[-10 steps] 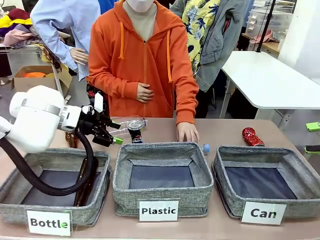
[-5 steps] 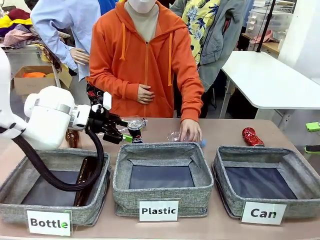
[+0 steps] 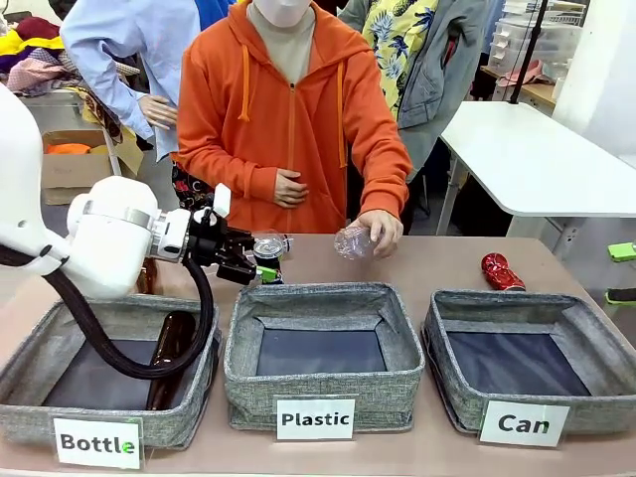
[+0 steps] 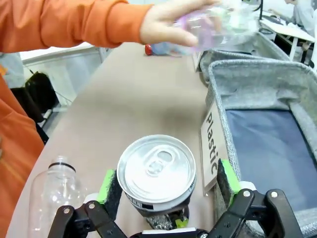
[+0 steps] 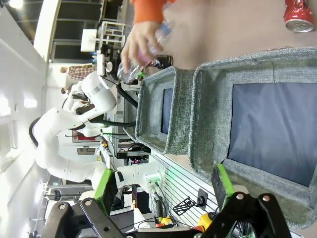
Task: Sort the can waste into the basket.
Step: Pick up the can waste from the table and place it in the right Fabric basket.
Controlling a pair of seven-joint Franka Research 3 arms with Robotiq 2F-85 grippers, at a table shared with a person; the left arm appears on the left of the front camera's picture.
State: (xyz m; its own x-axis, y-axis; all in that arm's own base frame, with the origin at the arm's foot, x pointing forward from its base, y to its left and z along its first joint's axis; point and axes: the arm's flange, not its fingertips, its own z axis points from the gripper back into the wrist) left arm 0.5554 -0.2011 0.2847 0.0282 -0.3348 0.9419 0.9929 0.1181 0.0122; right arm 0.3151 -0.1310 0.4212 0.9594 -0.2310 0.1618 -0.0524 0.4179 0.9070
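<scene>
**Left gripper straddling the dark can, red can lying at the far right of the table**

From my console, the left gripper (image 3: 256,268) has its jaws apart with a green pad on each side of the dark can (image 3: 268,254). In the left wrist view the can (image 4: 157,171) stands upright between the pads. It has a round silver lid with a pull tab, and I see a clear gap at one pad. A clear ribbed plastic bottle (image 4: 54,191) sits just beside it. All of this is toward the far edge of the table (image 3: 437,263), which is smooth and tan, behind the gap between the left and middle baskets.

The crushed red can (image 3: 500,270) is shiny and dented. It lies on its side near the far right edge, just behind the basket (image 3: 467,393) labelled "Can" (image 3: 524,424).

The right gripper (image 5: 163,186) is spread wide with nothing between its fingers. It looks over that basket's rim (image 5: 213,99) at its bare dark floor.

All three bins are grey woven fabric and rectangular. The "Plastic" basket (image 3: 248,378) shows a bare dark floor, and the "Bottle" basket (image 3: 179,422) holds a brown glass bottle (image 3: 169,348).

Across the table, a person in an orange hoodie has a hand (image 3: 381,229) lifted above the table, holding a crumpled clear bottle (image 3: 353,241). A white table (image 3: 537,159) stands behind.
</scene>
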